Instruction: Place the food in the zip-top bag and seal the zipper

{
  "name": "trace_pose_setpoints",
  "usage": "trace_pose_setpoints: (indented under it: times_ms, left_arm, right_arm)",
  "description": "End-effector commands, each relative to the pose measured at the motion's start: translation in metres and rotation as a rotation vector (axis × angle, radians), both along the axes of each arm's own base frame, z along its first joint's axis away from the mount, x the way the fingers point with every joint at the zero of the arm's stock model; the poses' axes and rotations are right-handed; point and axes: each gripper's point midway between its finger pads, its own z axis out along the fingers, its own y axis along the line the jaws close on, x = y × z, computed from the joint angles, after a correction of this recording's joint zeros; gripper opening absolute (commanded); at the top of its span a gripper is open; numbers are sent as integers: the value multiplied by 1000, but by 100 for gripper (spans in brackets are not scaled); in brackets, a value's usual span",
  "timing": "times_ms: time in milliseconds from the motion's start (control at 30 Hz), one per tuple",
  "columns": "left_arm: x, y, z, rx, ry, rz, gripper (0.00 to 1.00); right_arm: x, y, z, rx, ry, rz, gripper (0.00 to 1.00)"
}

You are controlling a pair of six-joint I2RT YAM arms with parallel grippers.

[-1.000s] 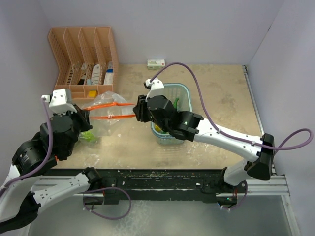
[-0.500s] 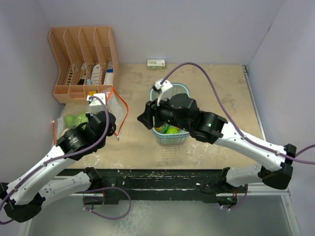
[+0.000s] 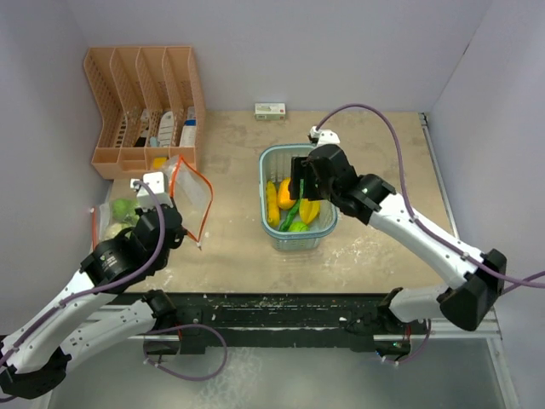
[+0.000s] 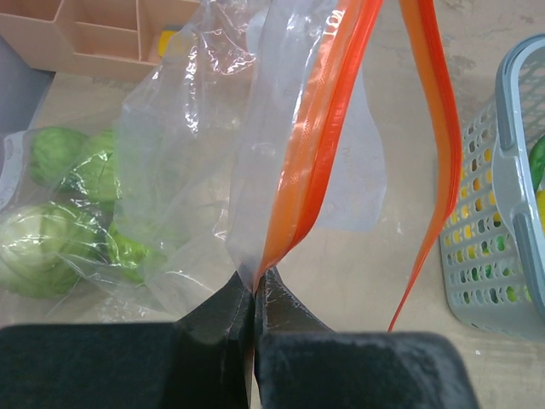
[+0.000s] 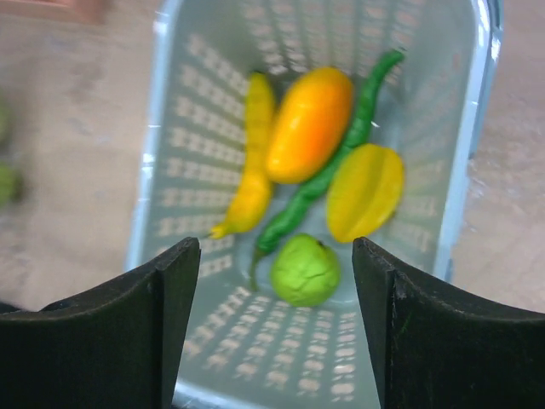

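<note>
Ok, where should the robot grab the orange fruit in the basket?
Across its narrow middle, coming straight down from above. The orange fruit lies flat in the deep basket, whose walls block the sides, and it is longer than wide, so the open right gripper could likely span its width.

Cabbages (image 4: 38, 251) hazy behind bag (image 4: 187, 162) film; basket (image 4: 502, 213) cut by right edge.

The left arm (image 3: 68, 294) reaches from the near left toward the far side, elbow low. The left hand (image 4: 254, 300) is pinched tight on a bag (image 4: 183, 162) edge. The right arm (image 3: 417, 234) stretches from the near right toward the centre, wrist bent down. The right hand (image 5: 274, 249) is spread wide and holds nothing.
</note>
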Motion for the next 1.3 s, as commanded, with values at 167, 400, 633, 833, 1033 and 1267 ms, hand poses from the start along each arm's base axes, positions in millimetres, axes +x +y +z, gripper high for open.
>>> trace_pose_setpoints:
  times_ms: [167, 400, 633, 833, 1033, 1267]
  left_arm:
    - [7, -18, 16, -70, -50, -66, 0]
    - [7, -24, 24, -87, -62, -102, 0]
    - [5, -26, 23, -89, -60, -124, 0]
    - [4, -26, 21, -88, -55, -129, 0]
    - [5, -28, 17, -77, -40, -132, 0]
    - [4, -28, 12, -81, -29, -125, 0]
  right_arm:
    - [25, 18, -82, -183, 153, 154, 79]
    - [52, 22, -135, -295, 199, 103, 81]
    - [70, 32, -174, -302, 197, 86, 69]
    - [74, 25, -179, -320, 190, 61, 12]
    - [66, 18, -115, -233, 91, 44, 2]
    - [41, 19, -36, -72, -34, 134, 6]
